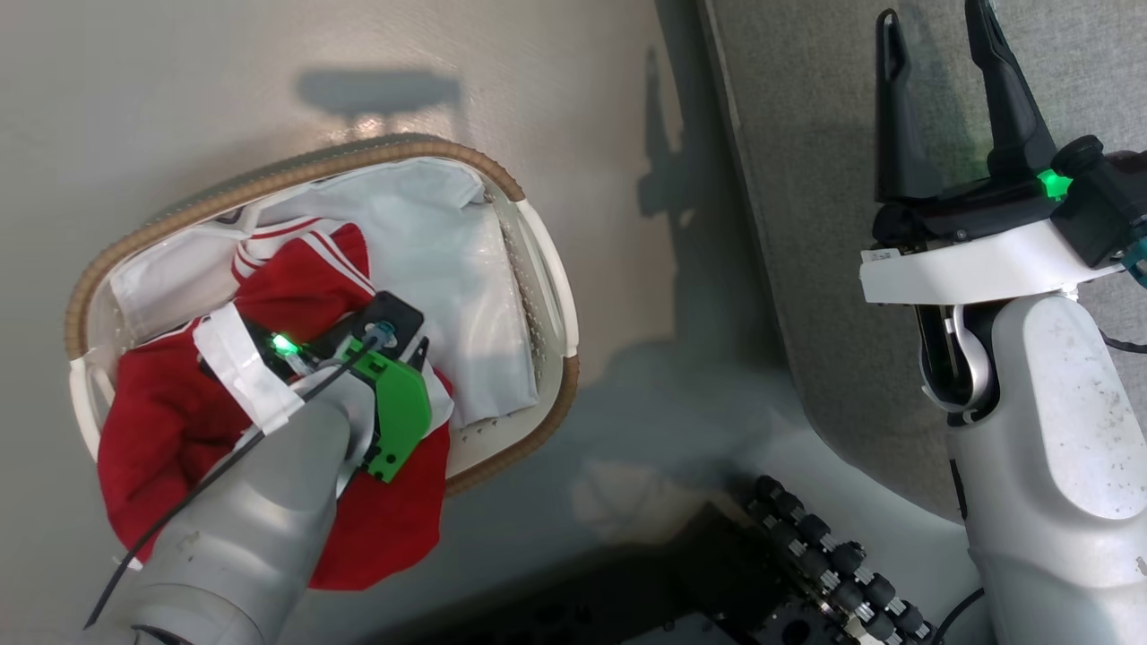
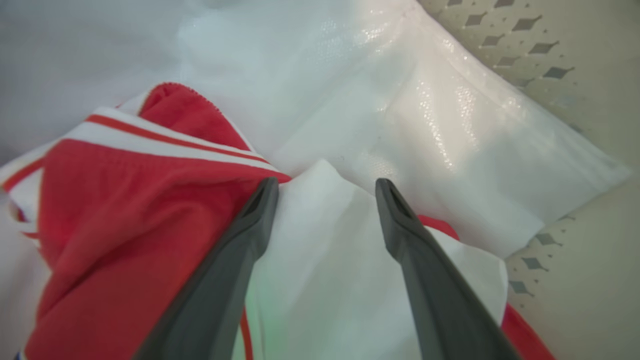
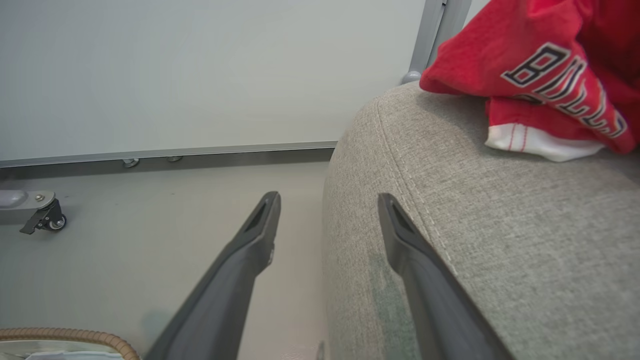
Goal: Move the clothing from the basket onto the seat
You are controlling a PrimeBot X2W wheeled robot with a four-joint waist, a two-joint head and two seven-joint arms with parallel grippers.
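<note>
Two claws, both spread wide and holding nothing. My left claw (image 2: 326,186) reaches down into the basket (image 1: 296,173), its fingers either side of a white fold of the clothing (image 1: 179,421); whether the tips press into the cloth I cannot tell. The clothing, red with white stripes and panels, lies heaped in the near end of the basket, and one red edge hangs over the woven rim on my side. The white liner (image 1: 448,260) lies bare at the far end, against the perforated wall. The basket stands on the pale floor (image 1: 179,81), beside the seat (image 3: 500,210). My right claw (image 3: 328,197) hovers at the seat's rounded edge, one finger over the floor, the other over grey fabric. A lettered red garment (image 3: 505,55) with a white hem lies on the seat beyond it.
</note>
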